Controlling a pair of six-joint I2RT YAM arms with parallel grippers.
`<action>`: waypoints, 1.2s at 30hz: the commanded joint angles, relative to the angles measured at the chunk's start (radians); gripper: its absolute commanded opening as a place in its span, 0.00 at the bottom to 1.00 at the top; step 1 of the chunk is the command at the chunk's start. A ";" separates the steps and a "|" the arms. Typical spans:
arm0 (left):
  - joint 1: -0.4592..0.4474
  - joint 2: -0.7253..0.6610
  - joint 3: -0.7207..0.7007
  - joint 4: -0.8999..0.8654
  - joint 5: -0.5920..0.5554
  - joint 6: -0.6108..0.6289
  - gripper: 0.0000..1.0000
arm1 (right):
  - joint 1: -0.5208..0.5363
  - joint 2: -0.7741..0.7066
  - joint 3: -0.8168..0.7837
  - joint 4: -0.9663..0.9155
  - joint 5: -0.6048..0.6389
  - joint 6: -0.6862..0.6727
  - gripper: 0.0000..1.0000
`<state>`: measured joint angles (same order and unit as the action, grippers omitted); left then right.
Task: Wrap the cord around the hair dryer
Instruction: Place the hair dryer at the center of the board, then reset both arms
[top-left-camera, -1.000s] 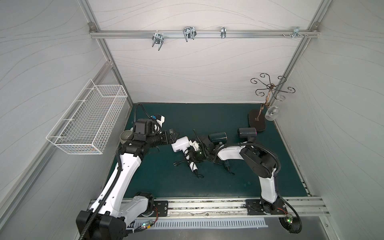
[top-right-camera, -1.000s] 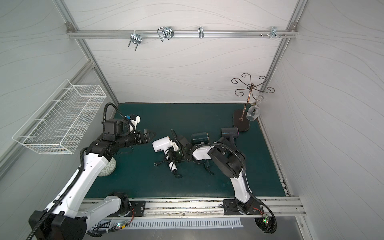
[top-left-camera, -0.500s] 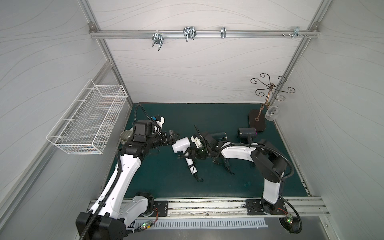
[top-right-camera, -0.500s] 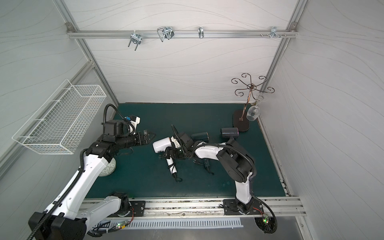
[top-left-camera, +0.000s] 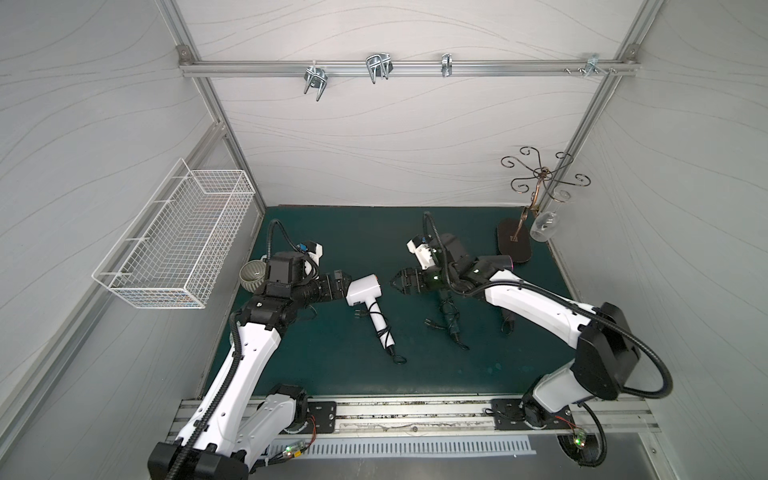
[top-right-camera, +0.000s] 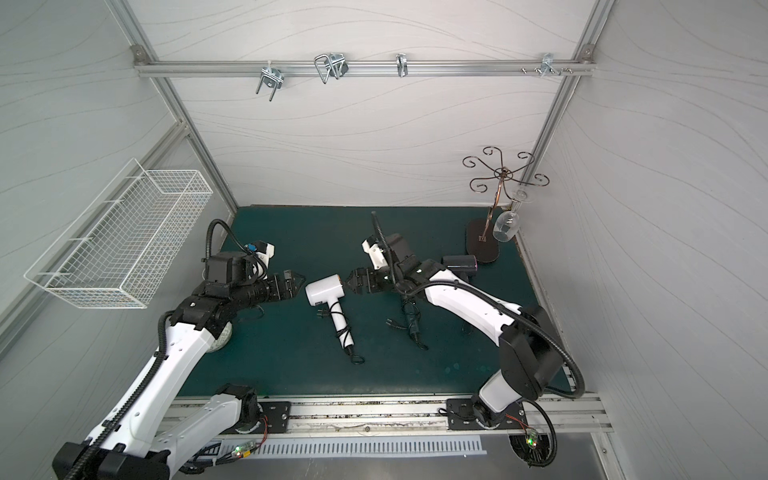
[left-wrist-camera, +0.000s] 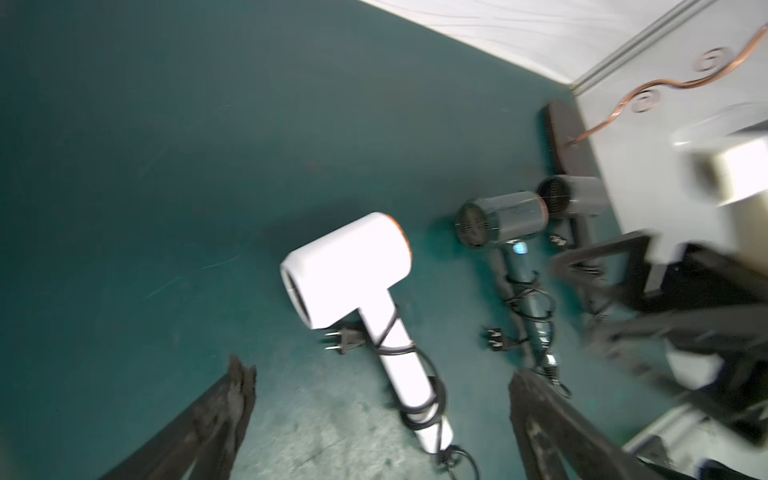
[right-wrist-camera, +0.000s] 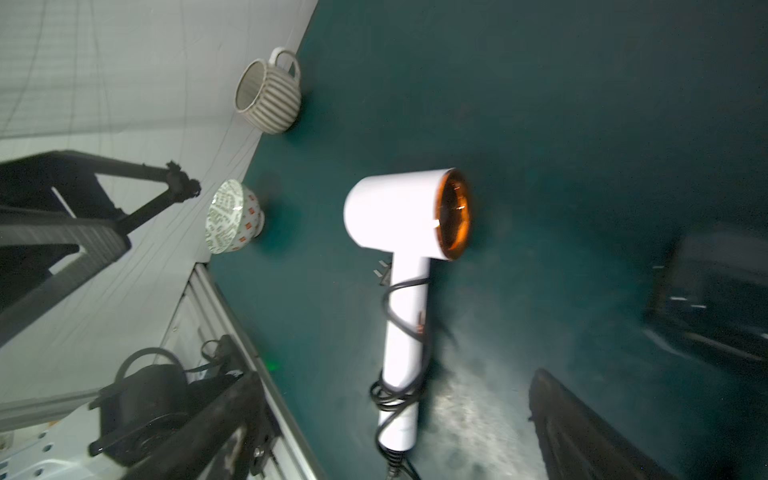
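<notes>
The dryer (top-left-camera: 364, 289) lies on the mat (top-left-camera: 332, 374) between both grippers, gripped by neither. The left gripper (top-left-camera: 343, 283) gapes wide near its back end, and the right gripper (top-left-camera: 395, 284) gapes wide facing its orange end. The cord (top-left-camera: 385, 332) coils round the handle.

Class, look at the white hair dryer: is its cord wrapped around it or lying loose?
Wrapped. The black cord coils around the handle of the white hair dryer; its plug lies beside the handle.

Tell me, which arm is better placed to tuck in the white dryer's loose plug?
Probably left: the plug lies on the left gripper's side of the handle, which screens it from the right gripper.
</notes>
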<state>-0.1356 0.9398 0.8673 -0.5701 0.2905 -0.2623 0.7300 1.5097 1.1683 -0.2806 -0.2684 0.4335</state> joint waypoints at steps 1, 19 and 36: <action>0.004 -0.020 -0.015 0.029 -0.132 0.042 0.98 | -0.120 -0.097 -0.039 -0.094 0.017 -0.145 0.99; 0.013 -0.064 -0.320 0.528 -0.443 0.152 0.98 | -0.667 -0.290 -0.288 0.140 -0.024 -0.427 0.99; 0.120 0.159 -0.488 1.054 -0.422 0.180 0.98 | -0.727 -0.140 -0.572 0.660 0.014 -0.507 0.99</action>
<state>-0.0223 1.0630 0.3851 0.2749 -0.1307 -0.1009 0.0113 1.3449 0.6056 0.2390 -0.2260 -0.0528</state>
